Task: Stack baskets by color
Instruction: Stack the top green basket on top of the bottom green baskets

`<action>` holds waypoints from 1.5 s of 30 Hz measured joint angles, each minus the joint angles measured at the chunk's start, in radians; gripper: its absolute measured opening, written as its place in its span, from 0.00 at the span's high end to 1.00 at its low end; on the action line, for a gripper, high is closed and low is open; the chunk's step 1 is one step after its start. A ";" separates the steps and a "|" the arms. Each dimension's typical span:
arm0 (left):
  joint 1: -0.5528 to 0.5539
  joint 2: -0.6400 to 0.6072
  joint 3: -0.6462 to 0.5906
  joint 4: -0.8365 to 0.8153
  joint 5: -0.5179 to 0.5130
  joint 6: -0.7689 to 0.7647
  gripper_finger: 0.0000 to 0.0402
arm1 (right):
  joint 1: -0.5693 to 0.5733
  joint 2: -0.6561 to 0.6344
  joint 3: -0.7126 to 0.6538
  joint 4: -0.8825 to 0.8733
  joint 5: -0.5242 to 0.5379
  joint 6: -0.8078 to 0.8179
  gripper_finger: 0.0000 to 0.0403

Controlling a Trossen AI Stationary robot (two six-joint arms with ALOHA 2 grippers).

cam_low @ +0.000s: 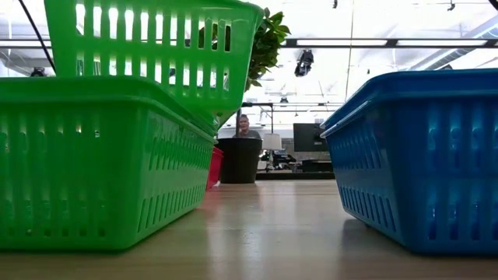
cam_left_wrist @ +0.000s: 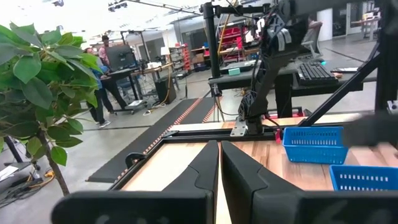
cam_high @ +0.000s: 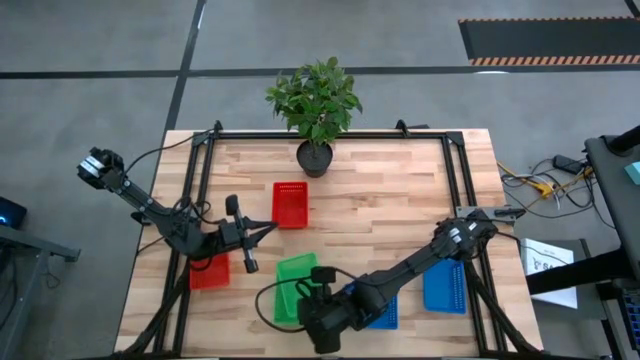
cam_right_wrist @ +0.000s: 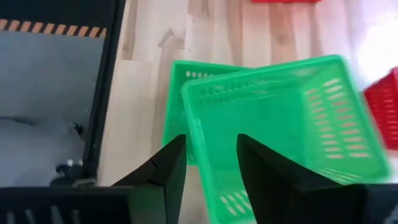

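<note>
Two green baskets sit near the table's front, left of centre. The upper green basket (cam_right_wrist: 273, 118) lies askew and tilted in the lower green basket (cam_right_wrist: 177, 112), its bottom inside that basket's rim (cam_low: 179, 105). My right gripper (cam_right_wrist: 211, 168) hovers open just above the upper basket's near wall, a finger to each side. My left gripper (cam_left_wrist: 219, 174) is shut and empty, held level above the table's left half (cam_high: 268, 230). Two red baskets (cam_high: 290, 203) (cam_high: 209, 270) and two blue baskets (cam_high: 445, 288) (cam_high: 385, 312) stand apart on the table.
A black plant pot (cam_high: 314, 158) with a leafy plant stands at the table's far edge, in the middle. The right arm (cam_high: 400, 270) crosses above the nearer blue basket. Bare wood lies between the red basket and the blue ones. People stand in the room behind.
</note>
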 joint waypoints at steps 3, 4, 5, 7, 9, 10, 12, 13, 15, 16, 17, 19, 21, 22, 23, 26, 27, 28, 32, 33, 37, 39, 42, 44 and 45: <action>-0.008 0.000 0.000 0.000 0.000 0.000 1.00 | -0.001 -0.028 0.000 -0.053 0.009 -0.033 0.71; -0.010 0.000 0.000 0.000 0.000 0.000 1.00 | -0.004 -0.034 0.000 -0.081 0.019 -0.043 0.73; -0.012 0.000 0.000 0.000 0.000 0.000 1.00 | -0.006 -0.040 0.000 -0.109 0.032 -0.052 0.75; -0.015 0.000 0.000 0.000 0.000 0.000 1.00 | -0.019 -0.045 0.000 -0.181 0.061 -0.063 0.81; -0.017 0.000 0.000 0.000 0.000 0.000 1.00 | -0.038 -0.045 0.000 -0.264 0.080 -0.063 0.86; -0.018 0.000 0.000 0.000 0.000 0.000 1.00 | -0.047 -0.045 -0.002 -0.294 0.086 -0.062 0.89; -0.018 0.000 0.000 0.000 0.000 0.000 1.00 | -0.069 -0.045 -0.010 -0.339 0.086 -0.059 0.95; -0.018 0.000 0.000 0.000 0.000 0.000 1.00 | -0.079 -0.045 -0.019 -0.343 0.086 -0.059 0.96; -0.018 0.000 0.000 0.000 0.000 0.000 1.00 | -0.097 -0.045 -0.039 -0.344 0.086 -0.063 0.97; -0.018 0.000 0.000 0.000 0.000 0.000 1.00 | -0.105 -0.044 -0.050 -0.345 0.085 -0.066 0.98; -0.018 0.000 0.000 0.000 0.000 0.000 1.00 | -0.113 -0.044 -0.061 -0.344 0.085 -0.067 0.98; -0.018 0.000 0.000 0.000 0.000 0.000 1.00 | -0.127 -0.044 -0.092 -0.344 0.079 -0.068 0.98; -0.018 0.000 0.000 0.000 0.000 0.001 1.00 | -0.136 -0.044 -0.130 -0.343 0.077 -0.067 0.98; -0.018 0.000 0.000 0.000 0.000 0.001 1.00 | -0.139 -0.044 -0.147 -0.340 0.077 -0.067 0.98; -0.018 0.000 0.000 0.000 0.000 0.001 1.00 | -0.140 -0.043 -0.163 -0.330 0.075 -0.067 0.98; -0.018 0.000 0.000 0.000 0.000 0.001 1.00 | -0.139 -0.042 -0.197 -0.258 0.039 -0.081 0.98; -0.019 0.000 0.000 0.000 0.000 0.001 1.00 | -0.138 -0.042 -0.203 -0.233 0.025 -0.088 0.98; -0.019 0.000 0.000 0.000 0.000 0.001 1.00 | -0.136 -0.042 -0.207 -0.212 0.010 -0.093 0.98; -0.019 0.000 0.000 0.000 0.000 0.001 1.00 | -0.124 -0.042 -0.212 -0.164 -0.026 -0.109 0.98; -0.019 0.000 0.000 0.000 0.000 0.001 1.00 | -0.122 -0.042 -0.212 -0.159 -0.028 -0.109 0.98; -0.019 0.000 0.000 0.000 0.000 0.001 1.00 | -0.115 -0.042 -0.210 -0.131 -0.029 -0.116 0.98; -0.019 0.000 0.000 0.000 0.000 0.001 1.00 | -0.113 -0.042 -0.210 -0.110 -0.029 -0.126 0.98; -0.019 0.000 0.000 0.000 0.000 0.001 1.00 | -0.113 -0.042 -0.212 -0.091 -0.031 -0.135 0.98; -0.019 0.000 0.000 0.000 0.000 0.001 1.00 | -0.113 -0.042 -0.212 -0.082 -0.044 -0.136 0.98; -0.019 0.000 0.000 0.000 0.000 0.001 1.00 | -0.113 -0.042 -0.212 -0.081 -0.055 -0.136 0.98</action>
